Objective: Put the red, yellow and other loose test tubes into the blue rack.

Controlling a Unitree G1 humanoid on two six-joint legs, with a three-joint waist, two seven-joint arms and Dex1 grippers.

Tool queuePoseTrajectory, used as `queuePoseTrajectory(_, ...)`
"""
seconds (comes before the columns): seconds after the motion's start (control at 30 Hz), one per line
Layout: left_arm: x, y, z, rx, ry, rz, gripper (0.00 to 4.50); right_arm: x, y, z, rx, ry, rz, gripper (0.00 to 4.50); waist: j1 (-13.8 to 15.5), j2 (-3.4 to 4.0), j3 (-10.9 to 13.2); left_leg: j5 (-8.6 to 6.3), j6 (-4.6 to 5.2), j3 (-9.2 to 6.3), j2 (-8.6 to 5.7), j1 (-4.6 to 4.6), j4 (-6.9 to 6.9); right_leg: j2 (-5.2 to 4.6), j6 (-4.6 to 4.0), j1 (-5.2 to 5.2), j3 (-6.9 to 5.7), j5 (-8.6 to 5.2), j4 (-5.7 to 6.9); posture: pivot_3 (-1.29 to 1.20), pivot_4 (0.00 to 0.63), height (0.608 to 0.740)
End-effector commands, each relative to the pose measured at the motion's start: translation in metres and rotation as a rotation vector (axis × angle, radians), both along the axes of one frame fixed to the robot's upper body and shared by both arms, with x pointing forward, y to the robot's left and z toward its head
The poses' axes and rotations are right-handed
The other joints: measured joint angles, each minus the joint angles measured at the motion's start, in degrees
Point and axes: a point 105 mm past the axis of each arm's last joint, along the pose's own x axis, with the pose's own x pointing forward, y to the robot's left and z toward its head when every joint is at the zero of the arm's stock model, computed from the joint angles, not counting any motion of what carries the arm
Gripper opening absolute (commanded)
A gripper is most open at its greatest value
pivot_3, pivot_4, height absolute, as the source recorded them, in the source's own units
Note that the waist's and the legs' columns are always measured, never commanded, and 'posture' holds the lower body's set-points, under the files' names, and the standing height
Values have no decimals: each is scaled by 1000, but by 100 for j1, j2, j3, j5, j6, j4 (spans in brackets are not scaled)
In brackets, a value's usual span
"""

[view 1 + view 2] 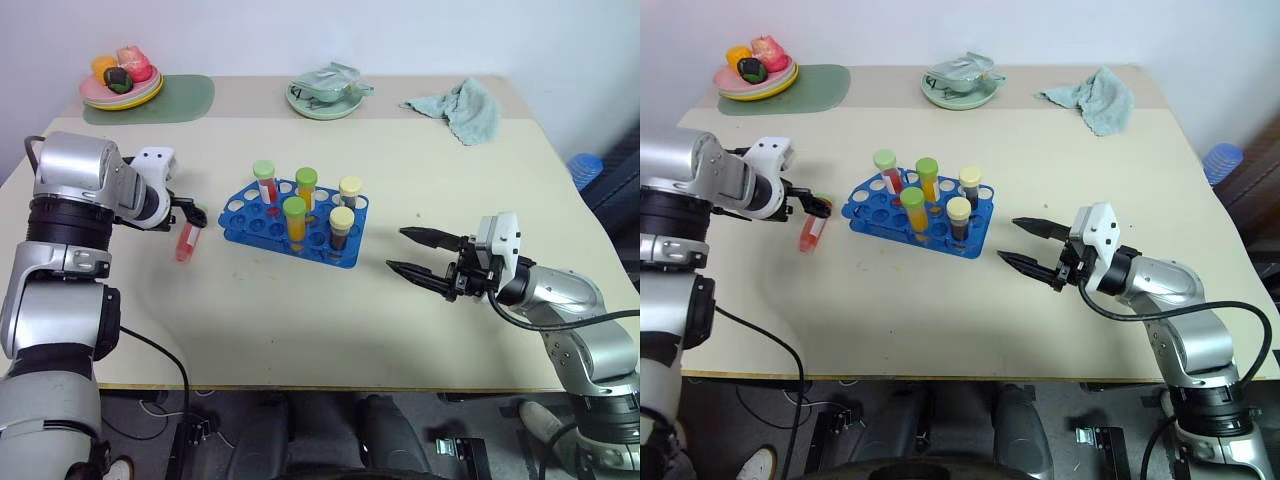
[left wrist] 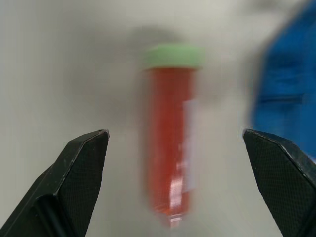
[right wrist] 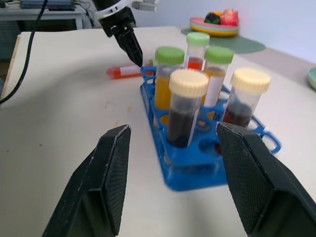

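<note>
A red test tube (image 1: pixel 185 242) with a green cap lies on the table, left of the blue rack (image 1: pixel 240 215). My left gripper (image 1: pixel 190 212) hangs open just over it, pointing down. In the left wrist view the tube (image 2: pixel 170 143) lies between the two spread fingers, untouched. The rack (image 3: pixel 197 168) holds several upright tubes: one red, two yellow with green caps, two dark with cream caps. My right gripper (image 1: pixel 395 249) stands open and empty to the right of the rack, level and pointing at it.
A plate of toy fruit (image 1: pixel 120 90) on a green mat (image 1: pixel 175 100) sits at the back left. A green dish with a packet (image 1: pixel 325 100) is at the back middle, and a teal cloth (image 1: pixel 460 108) at the back right.
</note>
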Motion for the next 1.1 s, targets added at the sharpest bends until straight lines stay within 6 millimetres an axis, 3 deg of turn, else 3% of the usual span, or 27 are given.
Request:
queuePoseTrajectory(0.03,6,7,7,41,-18,19,4435,-4,2,15,10,-65,2,2804,-9,0,0,0,0,0,0,0,0,1,0,-1,0,0,1,0,150,740)
queuePoseTrajectory(0.43,25,-2,1,88,-40,-19,4435,-2,4,18,11,-69,1,2804,-3,-3,2,0,0,0,0,-3,2,1,0,-2,-2,0,1,0,150,740)
queuePoseTrajectory(0.57,25,-4,-2,76,-26,-25,3157,-4,3,18,9,-68,-6,2804,-18,-4,2,0,0,0,0,-3,1,1,0,-4,-2,0,3,0,150,740)
queuePoseTrajectory(0.7,24,-6,-3,61,-15,-35,3157,-5,4,18,9,-67,-10,2804,-12,-4,2,0,0,0,1,-3,2,1,0,-4,-2,0,4,0,150,740)
queuePoseTrajectory(0.8,23,-7,-2,58,-12,-27,2424,-5,4,18,11,-67,-12,2804,-9,-4,2,0,0,0,0,-3,2,1,0,-4,-1,0,4,0,150,740)
queuePoseTrajectory(0.83,22,-7,-3,54,-9,-29,2424,-5,4,18,11,-67,-12,2804,-9,-4,2,0,0,0,0,-3,2,1,0,-4,-2,0,4,0,150,740)
queuePoseTrajectory(1.0,21,-8,-3,54,-10,-26,758,-3,4,18,13,-67,-6,2804,-11,-4,2,0,0,0,0,-3,2,1,0,-5,-2,0,5,0,150,740)
queuePoseTrajectory(1.1,21,-8,0,39,-16,-16,757,-2,4,18,13,-68,-3,2804,-11,-4,2,0,0,0,1,-3,2,1,0,-5,-1,0,5,0,150,740)
